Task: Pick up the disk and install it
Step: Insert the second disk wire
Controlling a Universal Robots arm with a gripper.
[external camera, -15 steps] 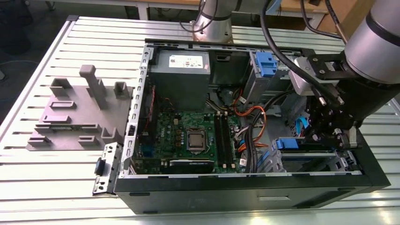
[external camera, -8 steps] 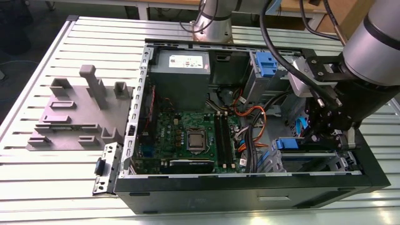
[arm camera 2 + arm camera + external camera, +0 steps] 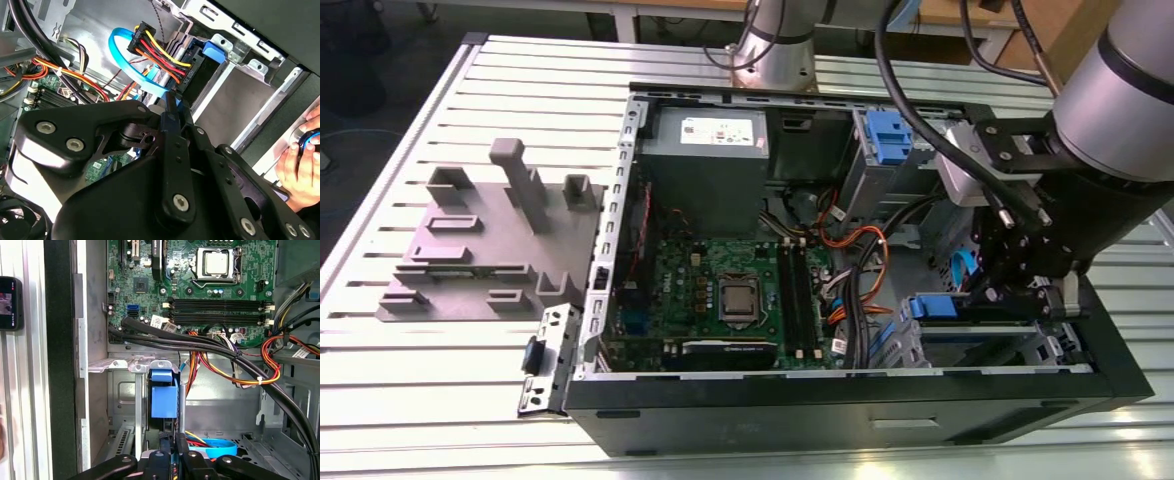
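Exterior view: open computer case on desk. Gripper reaches down into case's drive-bay corner. Disk sits in bay, blue tab showing.
Second wrist view: fingers clenched on disk's near end.
First wrist view: disk stands on edge inside case bay, gripper just beside.

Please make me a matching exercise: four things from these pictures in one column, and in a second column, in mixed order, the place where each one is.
Things
1. disk
2. power-supply box
3. grey fixture
4. processor socket

Places
A. on the slatted table, outside the computer case
B. in the middle of the green board
C. in the drive bay, blue end tab showing
D. inside the case against its wall, white label showing

Pairs: 1-C, 2-D, 3-A, 4-B
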